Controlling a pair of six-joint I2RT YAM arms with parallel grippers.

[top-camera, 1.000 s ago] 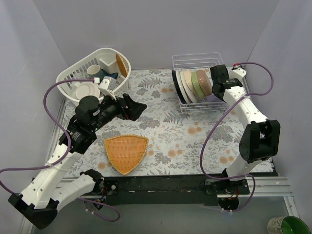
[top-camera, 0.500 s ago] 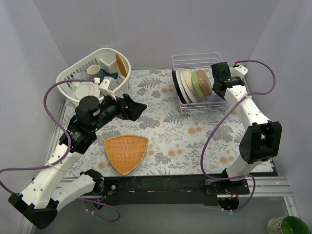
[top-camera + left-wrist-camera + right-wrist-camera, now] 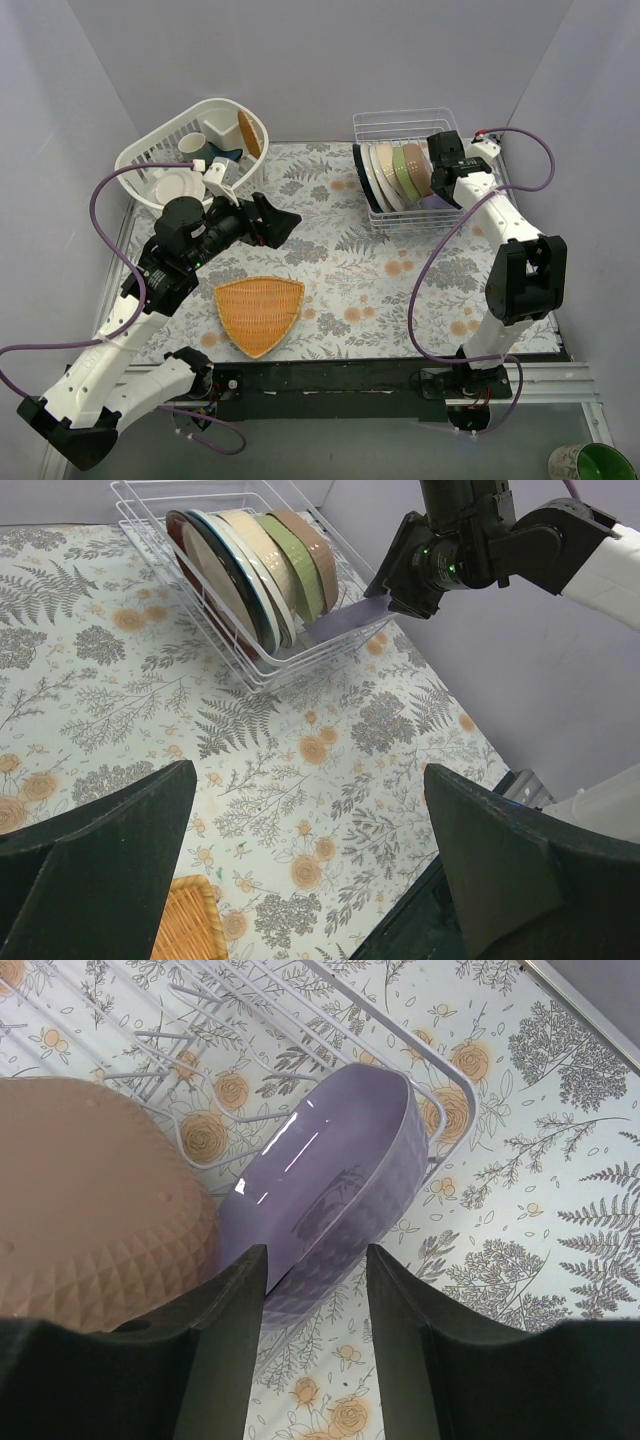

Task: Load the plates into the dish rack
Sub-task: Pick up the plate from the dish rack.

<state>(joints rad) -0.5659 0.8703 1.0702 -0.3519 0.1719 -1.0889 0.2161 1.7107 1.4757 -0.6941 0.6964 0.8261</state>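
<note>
The white wire dish rack stands at the back right. Several plates stand upright in its slots: a dark one, a white one, a cream dish, a pale green dish and a pinkish-brown dish. A lilac dish lies tilted at the rack's right end, also seen from the left wrist. My right gripper is open just above the lilac dish, its rim between the jaws. My left gripper is open and empty above the table's middle.
An orange woven tray lies at the front centre. A white oval basket with cups and a plain plate stands at the back left. The rack's wire rim runs close to my right fingers. Walls close in the table.
My right gripper has shifted a little back and left over the rack's right end. The left arm and the plates have not moved.
</note>
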